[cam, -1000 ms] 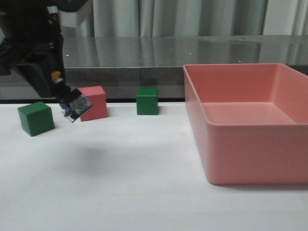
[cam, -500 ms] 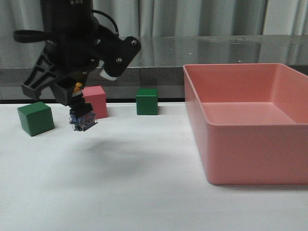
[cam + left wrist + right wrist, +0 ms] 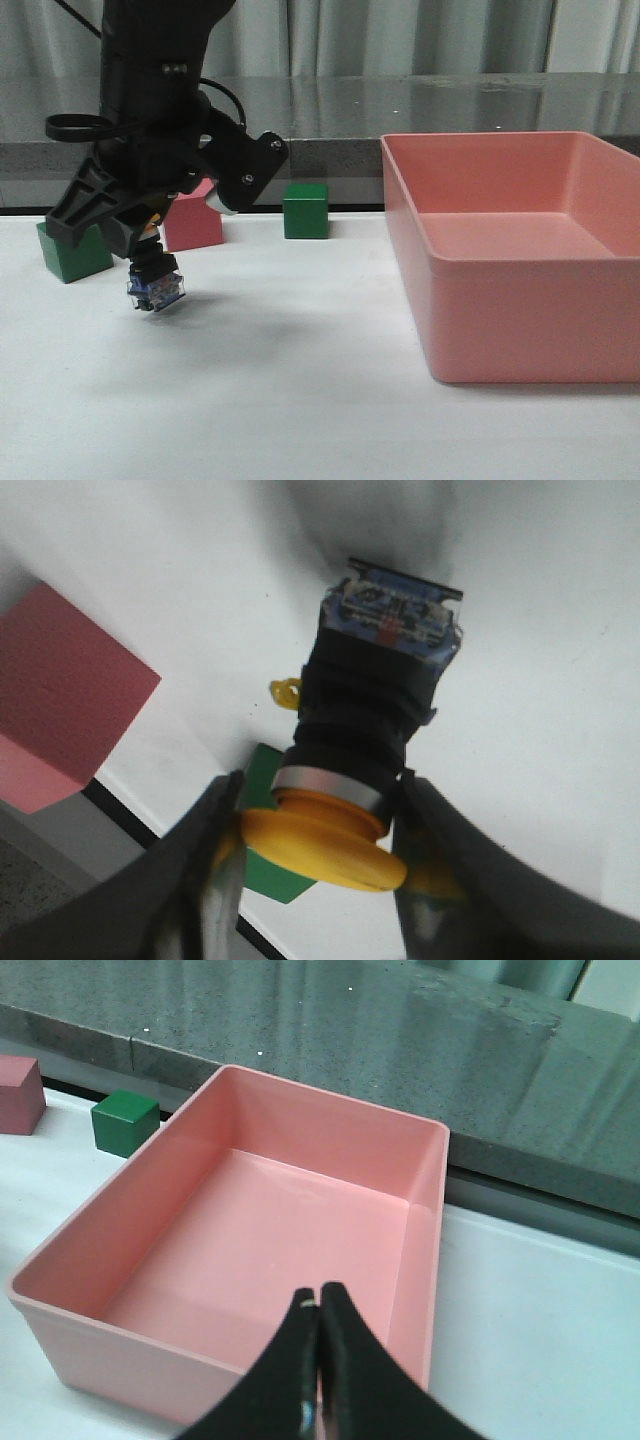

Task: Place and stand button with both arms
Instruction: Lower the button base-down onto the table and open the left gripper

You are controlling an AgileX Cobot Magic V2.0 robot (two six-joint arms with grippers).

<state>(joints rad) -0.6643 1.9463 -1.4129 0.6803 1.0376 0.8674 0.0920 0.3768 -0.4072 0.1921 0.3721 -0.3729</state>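
The button [image 3: 154, 287] hangs a little above the white table at the front left, its blue-grey base pointing down and slightly tilted. My left gripper [image 3: 150, 255] is shut on its yellow cap. In the left wrist view the button [image 3: 372, 705] shows its yellow cap, silver collar, black body and blue base, with my left gripper [image 3: 320, 845] clamped on the cap from both sides. My right gripper [image 3: 318, 1302] is shut with nothing in it, held up on the near side of the pink bin [image 3: 270, 1230]. It does not show in the front view.
A green cube [image 3: 72, 252] and a pink cube [image 3: 192, 218] stand behind the left arm; another green cube [image 3: 305, 210] sits further right. The large pink bin [image 3: 520, 290] fills the right side. A dark stone ledge [image 3: 400, 110] runs along the back.
The left arm has swung down and forward with the button, turning it from tilted sideways by the pink cube to base-down, closer to the table.
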